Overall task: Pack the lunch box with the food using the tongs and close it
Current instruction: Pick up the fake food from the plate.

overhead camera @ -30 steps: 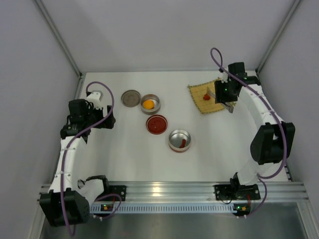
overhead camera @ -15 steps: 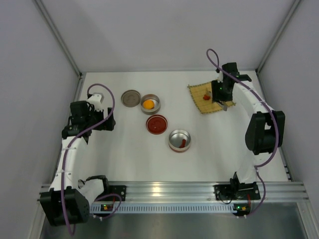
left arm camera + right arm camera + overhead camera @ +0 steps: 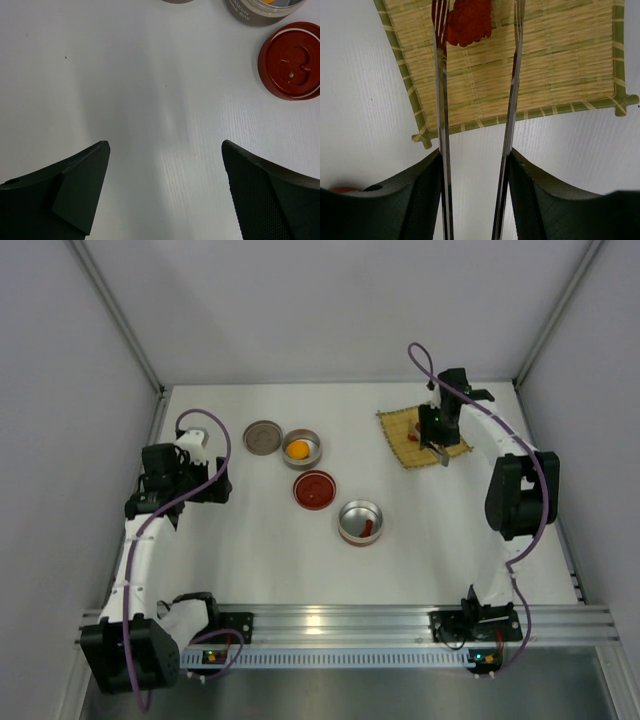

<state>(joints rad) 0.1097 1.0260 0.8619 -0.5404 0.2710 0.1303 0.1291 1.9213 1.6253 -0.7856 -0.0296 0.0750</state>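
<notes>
My right gripper is shut on the tongs. Their two thin silver arms run forward, spread apart, over the bamboo mat. A dark red piece of food lies on the mat between the tong tips, against the left arm. An orange piece sits in one metal lunch box tin. Another dark red piece sits in a second tin. My left gripper hangs open over bare table, holding nothing.
A red lid lies between the two tins. A grey lid rests left of the orange tin. The mat is at the back right, near the side wall. Aluminium rail runs along the near edge.
The right gripper with the tongs has swung left over the mat, bringing the tong tips around the red piece. The left arm has barely shifted.
</notes>
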